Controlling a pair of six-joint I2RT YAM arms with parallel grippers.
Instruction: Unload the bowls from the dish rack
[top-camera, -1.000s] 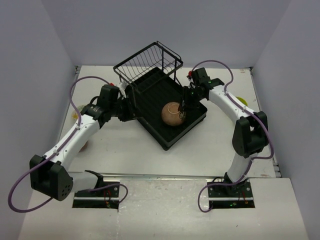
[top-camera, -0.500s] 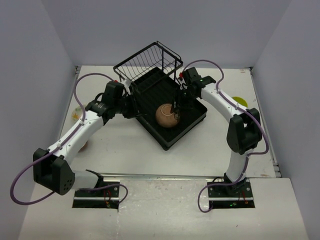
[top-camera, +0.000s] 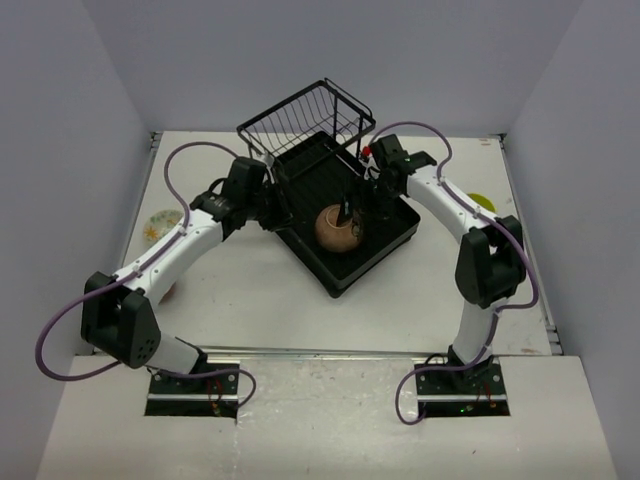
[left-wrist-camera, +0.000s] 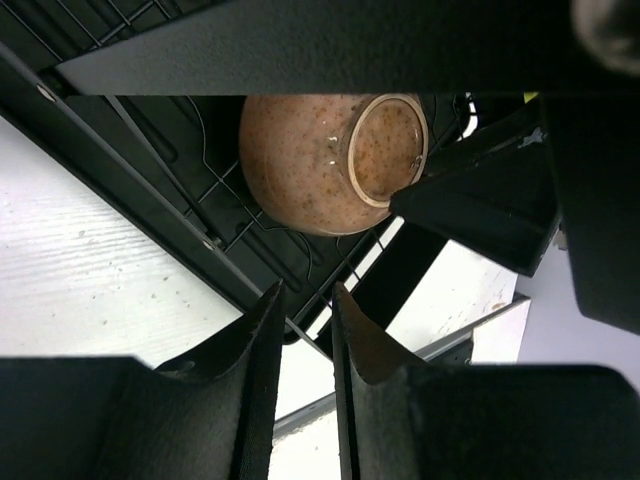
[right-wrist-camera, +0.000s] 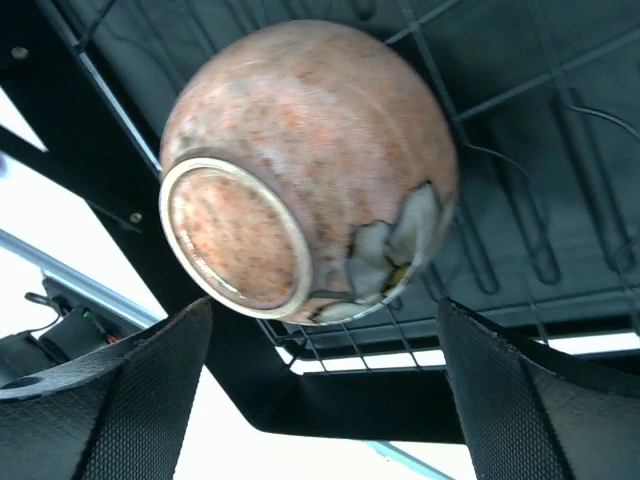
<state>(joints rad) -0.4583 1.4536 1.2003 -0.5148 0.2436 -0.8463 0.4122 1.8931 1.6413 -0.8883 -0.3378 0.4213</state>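
Bowl (top-camera: 338, 228), one, tan-brown, speckled, pale flower mark on its side: lay upturned, foot ring uppermost, on the ribbed floor of the dish rack (top-camera: 372, 262). Rack: black tray, set diagonally, raised wire basket (top-camera: 305, 118) at far end.

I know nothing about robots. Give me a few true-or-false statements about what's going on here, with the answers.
1. The brown bowl lies upside down in the dish rack. True.
2. The right pincer is clamped on the bowl. False: it stands wide open, one finger over the bowl, the other off to its side.
3. A green bowl also sits in the rack. False: only the brown bowl shows there.
4. The left pincer is at the rack's rim. True.
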